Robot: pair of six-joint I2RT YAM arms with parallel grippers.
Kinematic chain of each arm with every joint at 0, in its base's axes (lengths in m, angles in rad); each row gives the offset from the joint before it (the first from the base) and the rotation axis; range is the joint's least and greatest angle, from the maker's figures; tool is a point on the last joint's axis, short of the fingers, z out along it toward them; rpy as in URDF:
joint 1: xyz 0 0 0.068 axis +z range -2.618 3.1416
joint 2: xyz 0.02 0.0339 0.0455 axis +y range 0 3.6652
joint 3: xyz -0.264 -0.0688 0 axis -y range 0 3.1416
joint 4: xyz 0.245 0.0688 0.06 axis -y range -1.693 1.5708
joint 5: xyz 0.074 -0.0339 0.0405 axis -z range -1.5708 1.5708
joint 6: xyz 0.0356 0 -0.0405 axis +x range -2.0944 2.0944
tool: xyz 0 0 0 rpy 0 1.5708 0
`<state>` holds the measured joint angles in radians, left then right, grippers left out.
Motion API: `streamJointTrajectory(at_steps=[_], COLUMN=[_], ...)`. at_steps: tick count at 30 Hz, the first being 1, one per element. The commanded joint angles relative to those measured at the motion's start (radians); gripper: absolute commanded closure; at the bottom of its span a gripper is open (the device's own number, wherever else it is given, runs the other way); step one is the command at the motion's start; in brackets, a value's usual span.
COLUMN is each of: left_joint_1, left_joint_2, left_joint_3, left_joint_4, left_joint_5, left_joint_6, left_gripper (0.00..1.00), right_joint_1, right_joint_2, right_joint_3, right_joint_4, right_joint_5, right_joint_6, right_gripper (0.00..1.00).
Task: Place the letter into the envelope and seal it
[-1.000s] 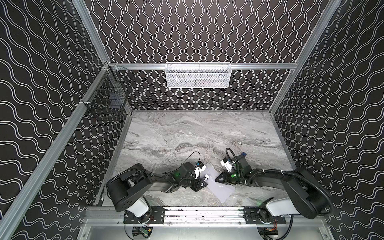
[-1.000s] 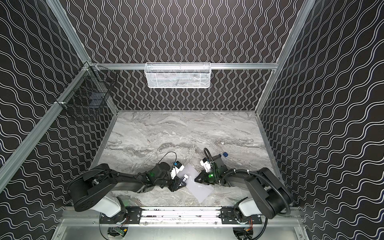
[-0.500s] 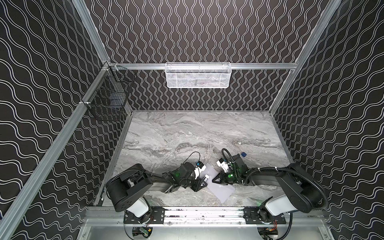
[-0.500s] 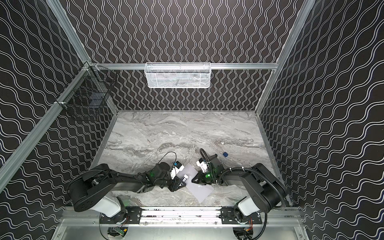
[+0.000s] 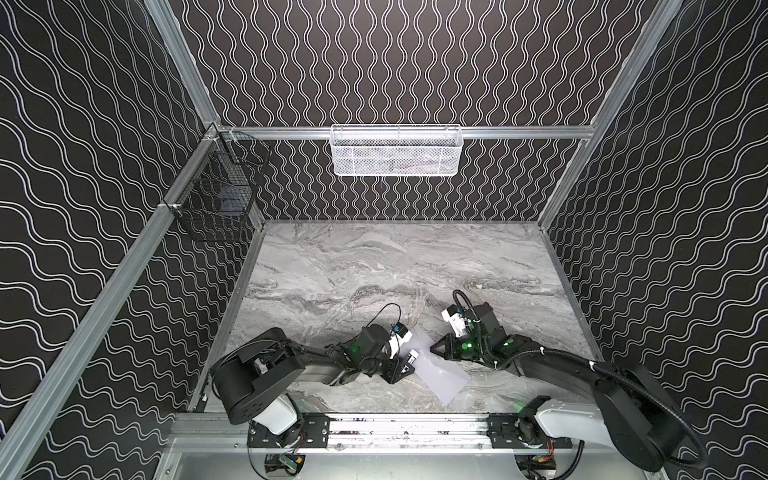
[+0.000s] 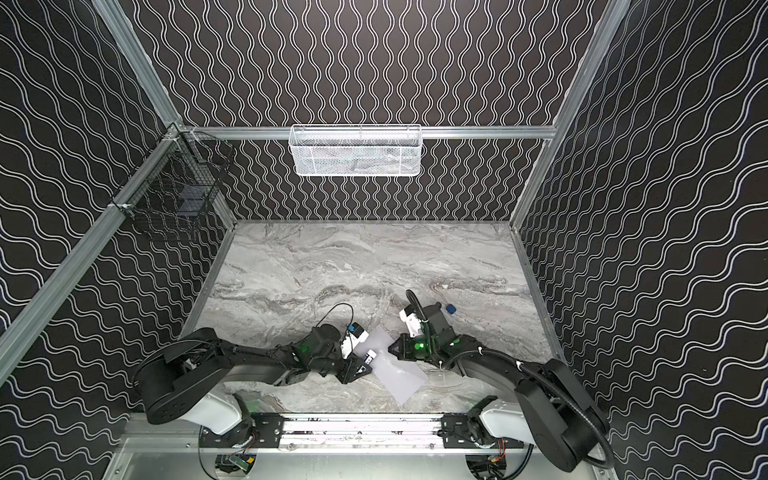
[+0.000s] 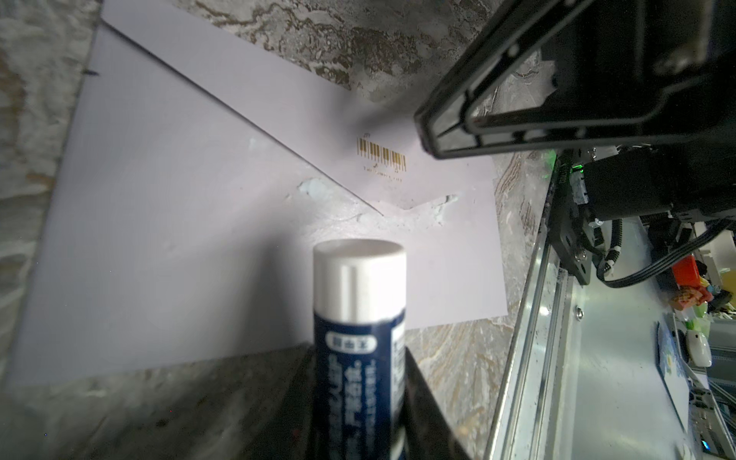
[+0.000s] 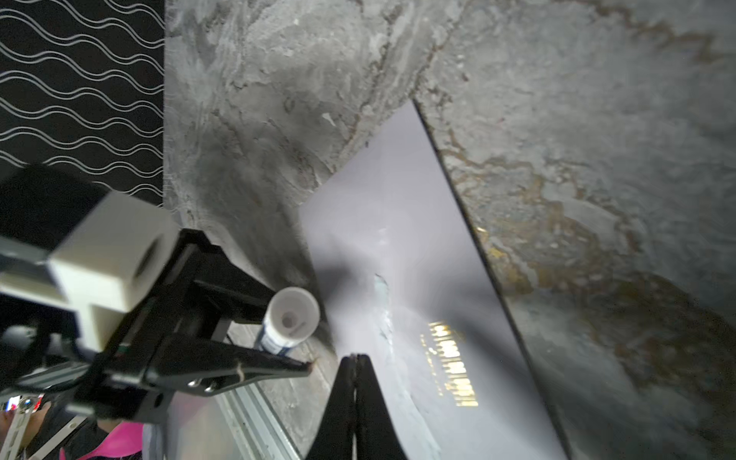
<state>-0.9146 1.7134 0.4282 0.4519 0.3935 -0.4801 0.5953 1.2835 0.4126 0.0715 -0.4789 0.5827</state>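
Left gripper (image 5: 403,365) is clamped on a glue stick (image 7: 358,302), held at the edge of the envelope (image 5: 441,374), which is laid flat on the table (image 5: 353,270) between the arms. Flap (image 7: 318,119) is folded down; glue smears (image 7: 316,188) are seen around its tip. Letter is not seen anywhere, so judged already inside. Right gripper (image 8: 355,360) is fully closed, tips moving, raised above the envelope; contact can't be confirmed. Left: flap pressed shut.
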Motion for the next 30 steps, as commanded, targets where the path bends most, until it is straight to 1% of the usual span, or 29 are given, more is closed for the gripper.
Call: streamJointTrajectory(at_steps=[1,4,7,11,13,18,21,26,28,30], left_joint_1=[0.002,0.002,0.003,0.003,0.003,0.003,0.003,0.004,0.005,0.006], left_joint_2=[0.015,0.015,0.02,0.026,0.023,0.009,0.001,0.003,0.0,0.001], left_joint_3=[0.003,0.003,0.009,0.009,0.004,-0.005,-0.009,-0.008,-0.009,-0.011], left_joint_4=[-0.128,-0.128,-0.13,-0.129,-0.125,-0.132,-0.131,-0.134,-0.137,-0.137], left_joint_5=[-0.028,-0.03,-0.03,-0.024,-0.026,-0.035,-0.036,-0.033,-0.036,-0.035], left_joint_6=[0.021,0.021,0.025,0.025,0.022,0.021,0.022,0.026,0.028,0.031], left_gripper=[1.0,1.0,1.0,1.0,1.0,1.0,1.0,1.0,1.0,1.0], right_joint_1=[0.013,0.045,0.055,0.054,0.049,0.023,0.016,0.015,0.013,0.014], right_joint_2=[0.043,0.082,0.116,0.053,0.044,0.136,0.182,0.315,0.32,0.293], right_joint_3=[-0.019,-0.046,-0.068,-0.004,0.033,0.08,0.096,0.07,0.05,0.059], right_joint_4=[0.03,0.059,0.081,0.027,0.031,0.091,0.123,0.185,0.191,0.159], right_joint_5=[0.038,0.066,0.057,0.043,0.037,-0.004,0.004,-0.004,-0.007,0.0], right_joint_6=[-0.004,0.004,0.006,0.002,0.003,-0.003,-0.01,-0.023,-0.02,-0.026], right_gripper=[0.94,0.94,0.95,0.95,0.96,0.97,0.97,0.98,0.99,0.99])
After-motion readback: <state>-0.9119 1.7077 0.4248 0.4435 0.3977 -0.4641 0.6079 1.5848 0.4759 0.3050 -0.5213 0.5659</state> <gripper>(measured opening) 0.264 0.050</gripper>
